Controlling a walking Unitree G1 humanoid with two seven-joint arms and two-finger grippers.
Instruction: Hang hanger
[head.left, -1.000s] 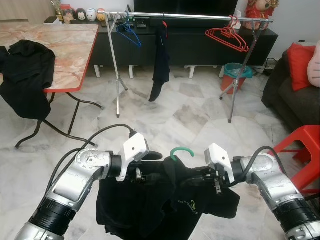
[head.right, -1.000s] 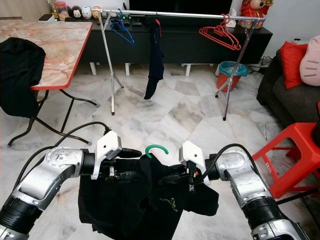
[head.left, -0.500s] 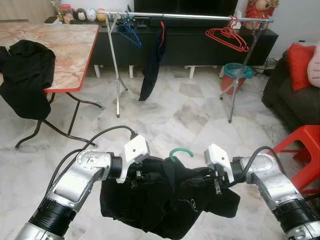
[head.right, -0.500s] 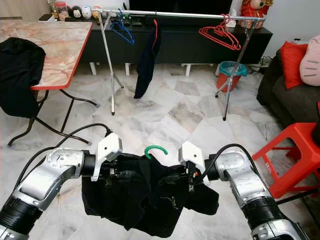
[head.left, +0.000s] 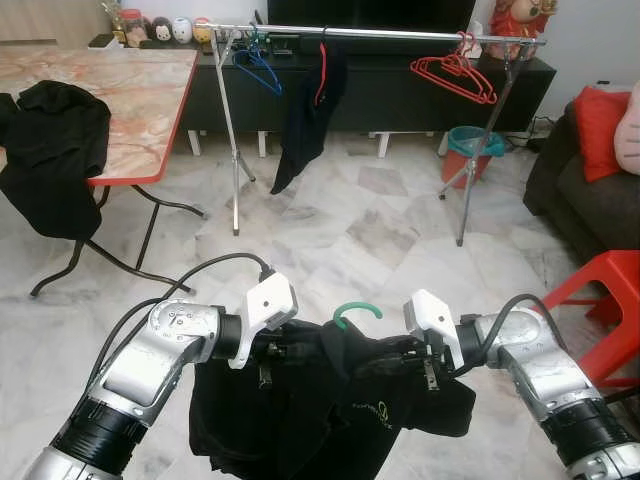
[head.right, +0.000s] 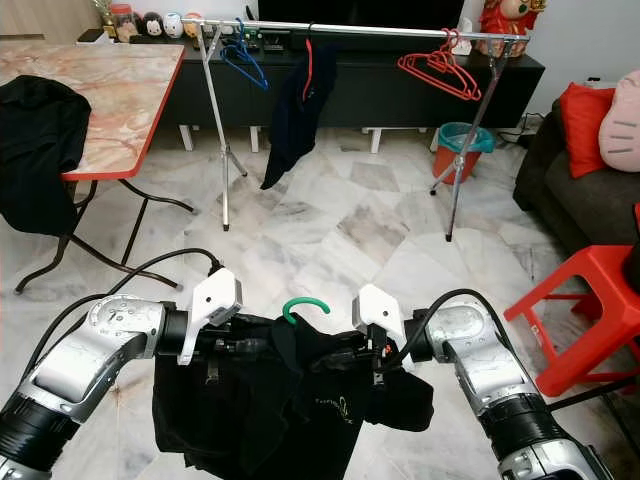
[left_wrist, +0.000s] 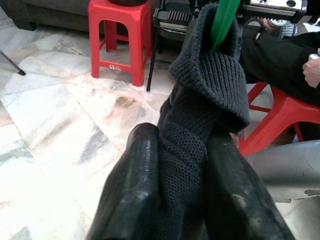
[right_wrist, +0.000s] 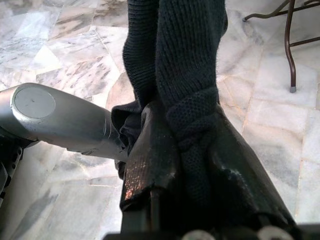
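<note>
Above marble floor (head.left: 380, 225) — both grippers' fingers (left_wrist: 142, 190) pinch the black sweater (head.left: 330, 420); clothes rack (head.left: 380, 34) stands beyond.

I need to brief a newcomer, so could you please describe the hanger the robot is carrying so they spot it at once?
Look low in the head view, where both silver arms meet over the marble floor. A black sweater hangs between the left hand and right hand. The hanger is the green hook above it, unlike the red and blue ones on the rail.

A green hanger (head.left: 356, 310) hook is seen above a black knitted garment (head.left: 330, 400); faint yellowish print, hard to read, is seen on it. The floor (head.left: 380, 230) is veined grey-white marble.
</note>
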